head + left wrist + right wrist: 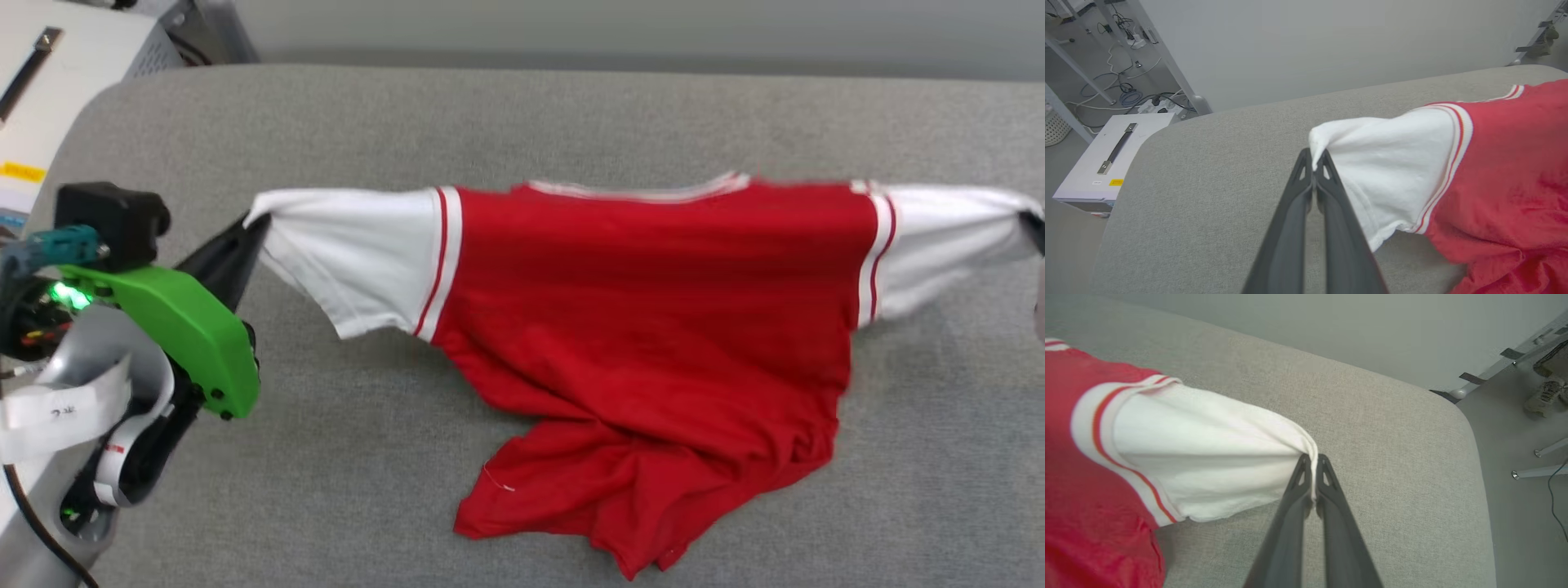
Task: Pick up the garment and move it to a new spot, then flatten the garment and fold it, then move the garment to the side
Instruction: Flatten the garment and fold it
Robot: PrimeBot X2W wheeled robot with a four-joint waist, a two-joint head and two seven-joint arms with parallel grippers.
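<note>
**Head view.**
- Item: garment (645, 302), red body with white sleeves. A plain side faces up, and no lettering shows.
- Position: across the middle of the grey padded top (408, 114). The collar lies toward the far edge. The hem is bunched and creased toward the near edge.
- The left sleeve (351, 253) is drawn out toward the top's left edge, with its cuff pinched in the left gripper (249, 222).
- The right sleeve (939, 237) is drawn out toward the right edge, and its cuff meets the right gripper (1033, 233), which is mostly cut off there.
- The shoulder line runs straight and taut between the two cuffs.
- Judged purpose: holding the sleeves at opposite ends spreads the garment wide, which is the flattening step.

**Left wrist view.**
- The left gripper's two dark fingers are pressed together, with a fold of white cuff caught at their tips.
- The sleeve fans out from that pinch and is held up above the top near its far left corner.
- A white case (1110, 163) with a handle stands beyond that corner and is not involved.

**Right wrist view.**
- The right gripper's fingers are closed with the cuff's edge clamped between the tips.
- The sleeve narrows to that point, near the rounded far right corner.

**Condition.**
- The upper half is stretched flat and the lower half is rumpled.
- Judged: the hem needs smoothing before any fold.
</note>
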